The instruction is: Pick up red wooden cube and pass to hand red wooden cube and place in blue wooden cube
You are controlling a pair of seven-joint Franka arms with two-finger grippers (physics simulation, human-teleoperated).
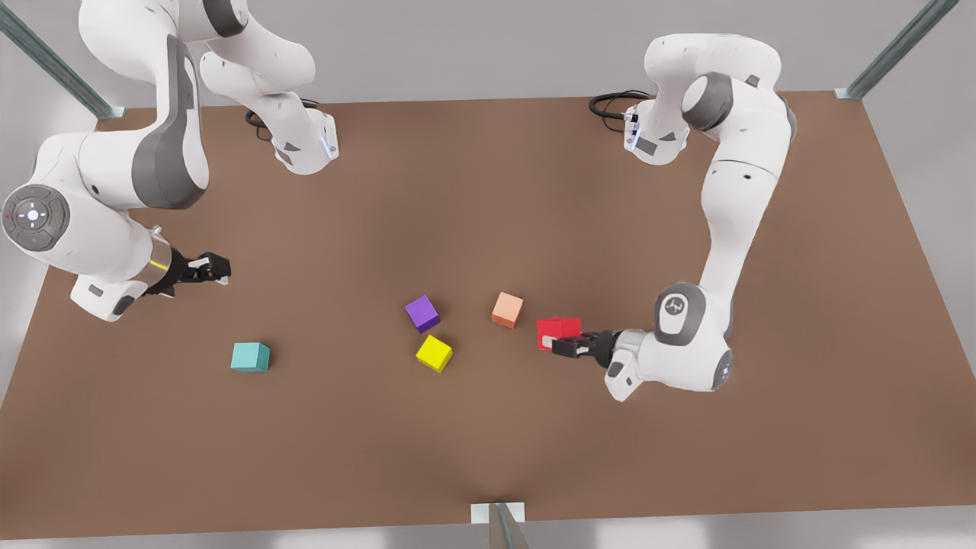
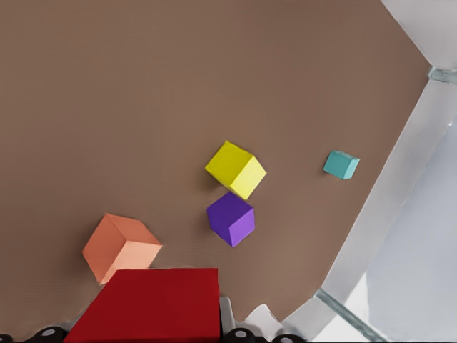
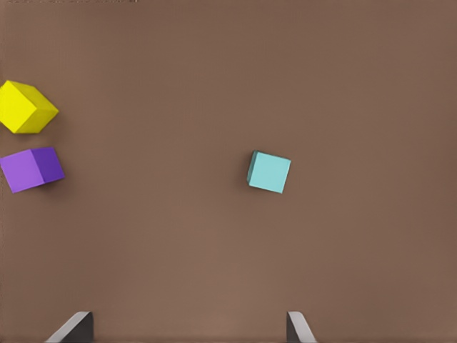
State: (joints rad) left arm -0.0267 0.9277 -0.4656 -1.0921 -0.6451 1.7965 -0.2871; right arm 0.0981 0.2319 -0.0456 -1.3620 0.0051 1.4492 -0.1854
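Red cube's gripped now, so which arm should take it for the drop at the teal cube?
Probably the right: its open gripper hovers near the teal cube, while the left gripper, holding the red cube, sits far across the table.

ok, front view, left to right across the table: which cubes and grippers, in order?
right gripper → blue wooden cube → purple cube → yellow cube → salmon cube → red wooden cube, held by the left gripper.

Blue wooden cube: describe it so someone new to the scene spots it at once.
On the brown table, look toward the front view's left, below the open right tool. The blue wooden cube sits alone there, apart from the purple cube and yellow cube cluster at centre. It is the only light teal cube.
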